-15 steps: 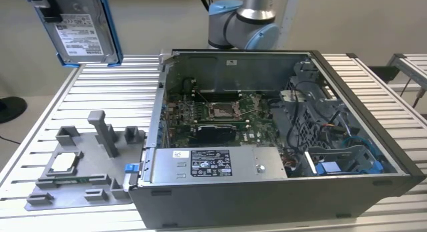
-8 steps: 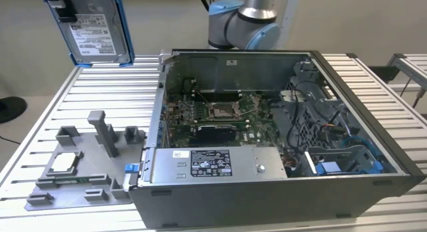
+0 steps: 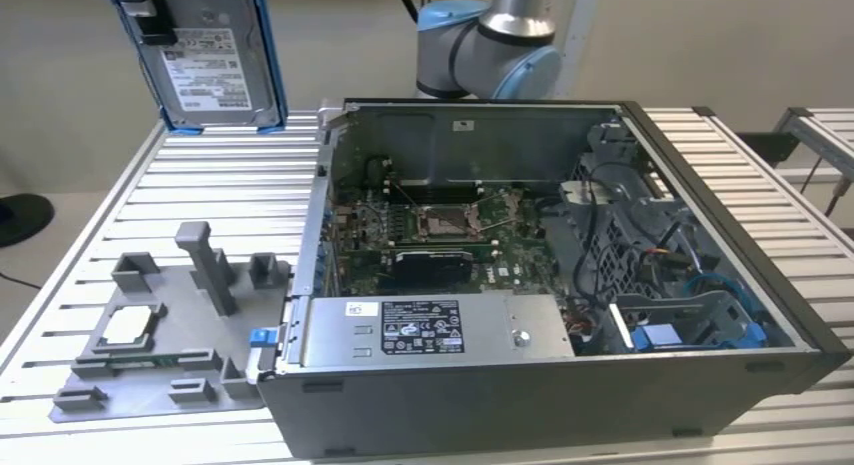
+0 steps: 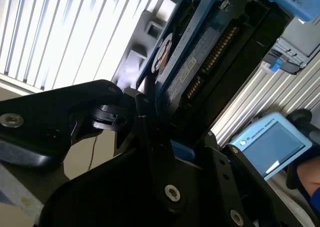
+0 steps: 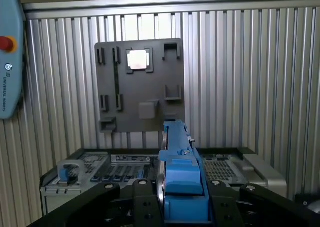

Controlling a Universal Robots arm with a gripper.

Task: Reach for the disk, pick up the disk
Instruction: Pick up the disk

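Fingers of the gripper squeeze the disk by its thin blue sides. It hangs high in the air, at ten o'clock from the computer case. It looks heavy, hard and slippery, so those sides seem best to hold.

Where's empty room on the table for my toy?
Bare table slats lie between the gray fixture plate and the held-up disk, at the exterior view's left of the computer case. Another bare strip lies at the case's other side. Inside the case and on the plate it is crowded.
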